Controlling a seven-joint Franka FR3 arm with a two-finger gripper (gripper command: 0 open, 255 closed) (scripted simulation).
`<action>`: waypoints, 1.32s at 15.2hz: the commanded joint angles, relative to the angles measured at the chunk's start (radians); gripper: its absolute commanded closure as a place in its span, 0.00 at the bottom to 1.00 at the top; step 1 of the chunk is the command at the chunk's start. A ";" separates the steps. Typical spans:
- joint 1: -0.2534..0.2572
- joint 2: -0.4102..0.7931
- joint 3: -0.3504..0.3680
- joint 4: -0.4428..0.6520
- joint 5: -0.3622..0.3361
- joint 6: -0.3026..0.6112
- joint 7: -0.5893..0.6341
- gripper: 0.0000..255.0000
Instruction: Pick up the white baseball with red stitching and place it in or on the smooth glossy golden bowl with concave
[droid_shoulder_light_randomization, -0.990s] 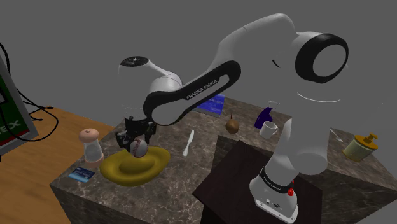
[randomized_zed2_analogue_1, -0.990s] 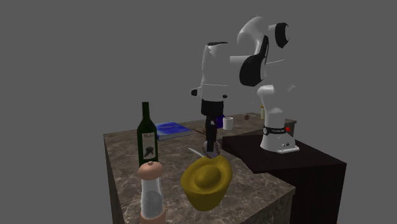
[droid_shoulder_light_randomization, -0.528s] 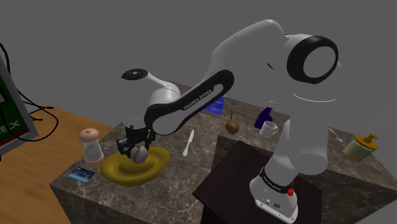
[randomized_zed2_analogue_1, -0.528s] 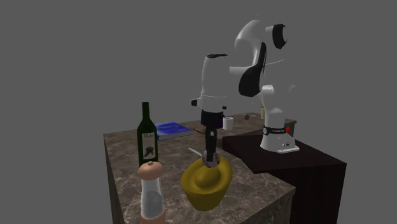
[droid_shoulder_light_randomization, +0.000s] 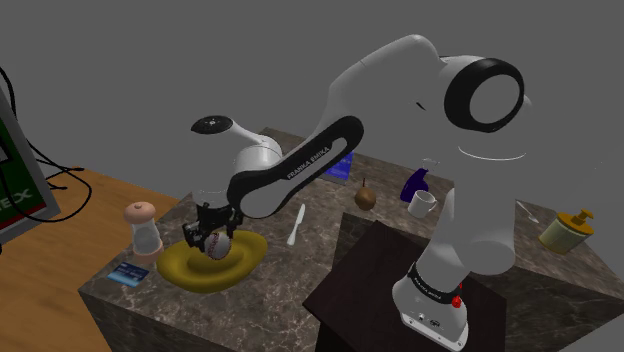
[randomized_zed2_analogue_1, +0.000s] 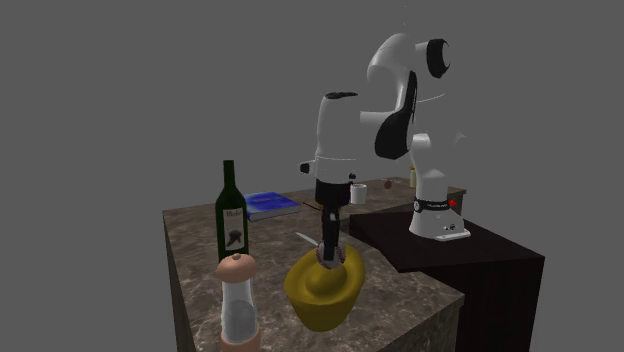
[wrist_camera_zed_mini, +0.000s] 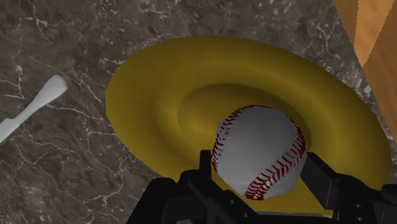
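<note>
Between the pincer's (wrist_camera_zed_mini: 259, 170) two black fingers (wrist_camera_zed_mini: 321, 184) sits the baseball (wrist_camera_zed_mini: 257, 149), pinched on its opposite flanks. It is a round ball, drawn pale grey-white, with curved seams of small red stitches running across it.

Directly beneath the pincer lies the golden bowl (wrist_camera_zed_mini: 165, 95). It is smooth and glossy, with a broad flaring rim that dips to a shallow concave hollow. The ball hangs low over that hollow, a little off its middle. Whether its underside touches the bowl cannot be told.

Under the bowl, the countertop (wrist_camera_zed_mini: 63, 51) is dark brown stone veined with thin white lines, like marble. A slim white utensil (wrist_camera_zed_mini: 35, 105) with a rounded end lies flat on the stone, near the pincer and just clear of the bowl's rim. Beyond the bowl's far rim a strip of orange wood grain (wrist_camera_zed_mini: 369, 32) shows past the counter's edge.

In the shoulder view, a grinder (droid_shoulder_light_randomization: 144, 228) with a clear body and a rounded pinkish-tan cap stands upright near the pincer, on the shoulder view's left. A small blue card (droid_shoulder_light_randomization: 130, 272) lies flat near it. In the second exterior view, a dark green wine bottle (randomized_zed2_analogue_1: 232, 215) with a pale label stands upright, well apart from the pincer, on the second exterior view's left.
</note>
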 joint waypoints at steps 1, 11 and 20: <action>0.000 0.004 0.000 -0.005 0.001 0.000 -0.001 1.00; -0.008 -0.060 0.018 0.016 0.038 -0.080 -0.025 0.00; -0.009 -0.075 0.022 0.024 0.047 -0.102 -0.031 0.00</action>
